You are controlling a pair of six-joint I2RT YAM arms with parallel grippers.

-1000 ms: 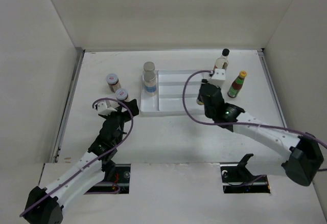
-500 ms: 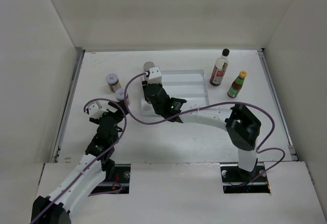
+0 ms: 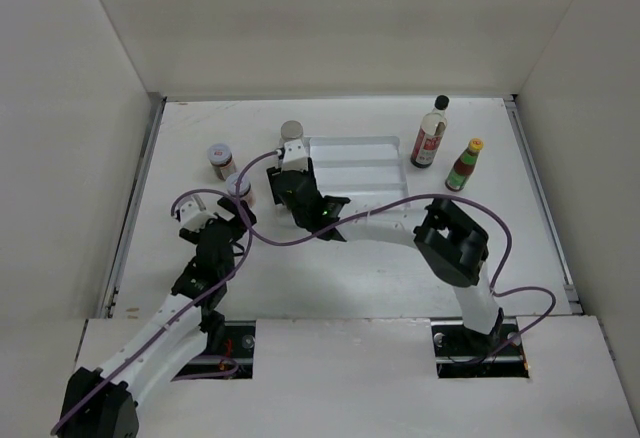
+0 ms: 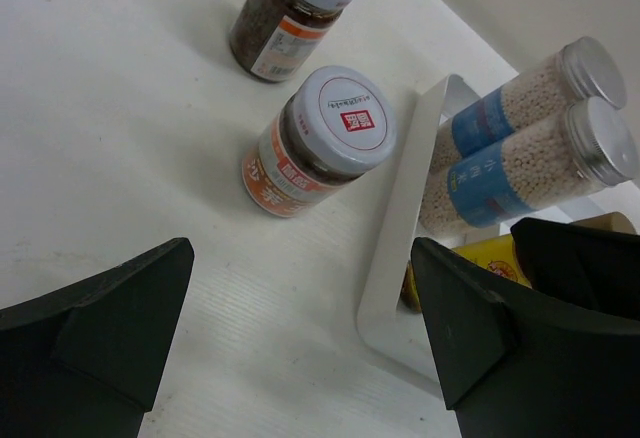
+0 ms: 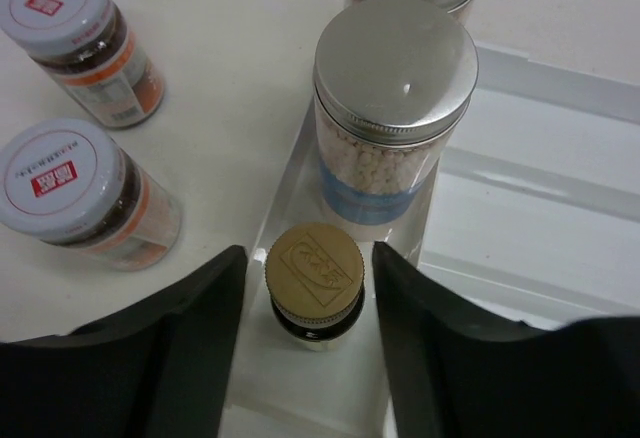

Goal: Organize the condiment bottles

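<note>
**A:** What is shown at the left of the desk (image 3: 180, 138)?

**B:** Two squat red-labelled jars are seen upright on it, outside the white tray (image 4: 395, 218). The far jar (image 4: 295, 3) is set further back. The near jar (image 4: 325, 143) is found straight ahead of the left pincer (image 4: 300, 248), whose jaws are held wide with nothing between them.

**A:** Which arm is better placed for it?

**B:** The left arm is judged the nearer. The jar's long axis is vertical, so a level approach from the near side is called for. Open desk is left on the jar's left. On its right the tray's wall stands just beside it, so little room is given there for a finger.

**A:** And inside the tray?

**B:** Two grey-lidded shakers (image 5: 395, 68) are stood in the left compartment, one behind the other. The small yellow-capped bottle (image 5: 314, 276) is placed just in front of them. The right pincer (image 5: 308, 253) is set astride its cap, jaws partly parted, with a thin gap seen at each side. The bottle is judged to be standing unaided.

**A:** And at the right?

**B:** The black-capped bottle (image 3: 431, 136) and the yellow-capped red-labelled bottle (image 3: 463, 165) are left upright on the desk beyond the tray, well apart from both pincers.
</note>
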